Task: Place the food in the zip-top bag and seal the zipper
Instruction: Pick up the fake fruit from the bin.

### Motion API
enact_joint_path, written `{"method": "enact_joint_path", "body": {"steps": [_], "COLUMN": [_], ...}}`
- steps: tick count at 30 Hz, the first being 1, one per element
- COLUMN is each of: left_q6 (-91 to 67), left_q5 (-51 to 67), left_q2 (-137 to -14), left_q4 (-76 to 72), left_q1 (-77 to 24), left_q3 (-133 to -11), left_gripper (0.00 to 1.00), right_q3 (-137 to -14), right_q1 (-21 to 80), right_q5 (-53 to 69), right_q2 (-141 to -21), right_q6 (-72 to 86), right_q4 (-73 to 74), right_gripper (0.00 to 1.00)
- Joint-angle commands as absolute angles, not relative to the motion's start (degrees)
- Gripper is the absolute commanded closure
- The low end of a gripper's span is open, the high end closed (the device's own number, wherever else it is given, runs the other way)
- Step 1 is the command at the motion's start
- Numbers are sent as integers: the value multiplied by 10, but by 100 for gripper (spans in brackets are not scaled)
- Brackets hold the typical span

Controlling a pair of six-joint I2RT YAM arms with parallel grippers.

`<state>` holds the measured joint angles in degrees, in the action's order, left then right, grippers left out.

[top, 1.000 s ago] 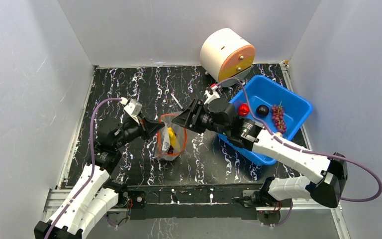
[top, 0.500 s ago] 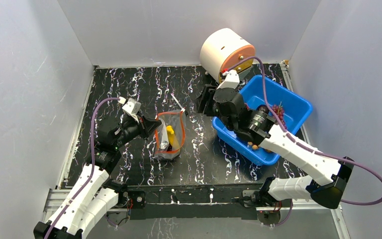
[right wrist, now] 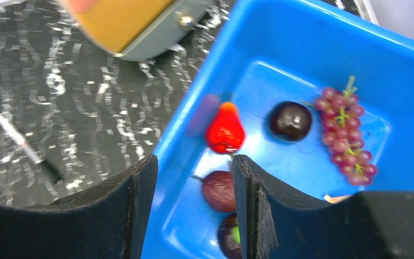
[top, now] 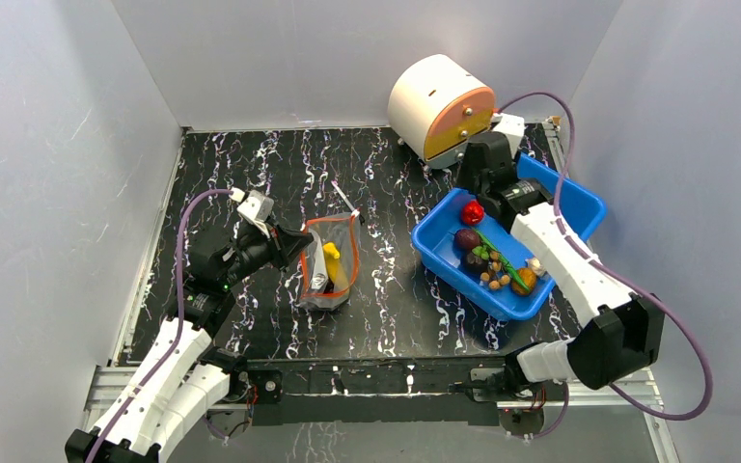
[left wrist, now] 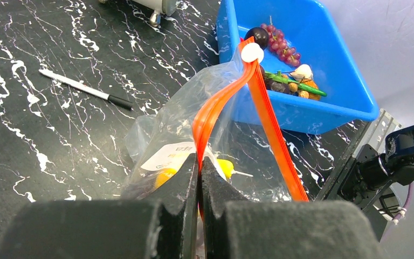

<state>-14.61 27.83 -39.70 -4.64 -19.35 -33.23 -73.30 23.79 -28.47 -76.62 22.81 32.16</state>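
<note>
The clear zip-top bag [top: 331, 268] stands at mid-table with a yellow banana [left wrist: 224, 168] and a white label [left wrist: 168, 157] inside. My left gripper [left wrist: 200, 163] is shut on the near end of the red-orange zipper [left wrist: 222, 97]; its white slider [left wrist: 252, 52] is at the far end. My right gripper [right wrist: 194, 186] is open and empty above the blue bin [top: 579, 198], over a red fruit [right wrist: 225, 129], a dark round fruit [right wrist: 290, 120], a grape bunch [right wrist: 345, 129] and a purple fruit [right wrist: 219, 190].
A cream and orange drum [top: 441, 104] stands at the back beside the bin. A thin black and white pen [top: 344, 198] lies just behind the bag. Grey walls close in the left, back and right sides.
My right arm has swung away from the bag's mouth, back and to the right, over the blue bin. The bag's mouth has stayed open. The left arm has held still.
</note>
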Motion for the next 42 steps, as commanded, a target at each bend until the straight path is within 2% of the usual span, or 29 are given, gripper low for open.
{"method": "enact_joint_path", "body": {"steps": [1, 9, 19, 25, 29, 42], "left_q6": [-145, -143, -143, -138, -139, -141], "left_q5": [284, 282, 285, 284, 286, 287], "left_q2": [-390, -388, -385, -380, -379, -380], "left_q4": [-51, -49, -55, -50, -53, -52], "left_q1": [-196, -197, -197, -197, -197, -197], "left_q3": [-356, -357, -355, -356, -356, -356], "left_gripper": [100, 100, 100, 100, 100, 100], "right_q3": [-713, -613, -623, -633, -627, -632], "right_q1": [161, 35, 13, 5, 4, -18], "right_q5": [-259, -211, -192, -215, -221, -183], "right_q2": [-772, -815, -903, -944, -954, -994], "right_q6": [218, 225, 181, 166, 153, 126], "right_q4": [298, 167, 143, 156, 147, 131], "right_gripper": [49, 38, 19, 18, 13, 21]}}
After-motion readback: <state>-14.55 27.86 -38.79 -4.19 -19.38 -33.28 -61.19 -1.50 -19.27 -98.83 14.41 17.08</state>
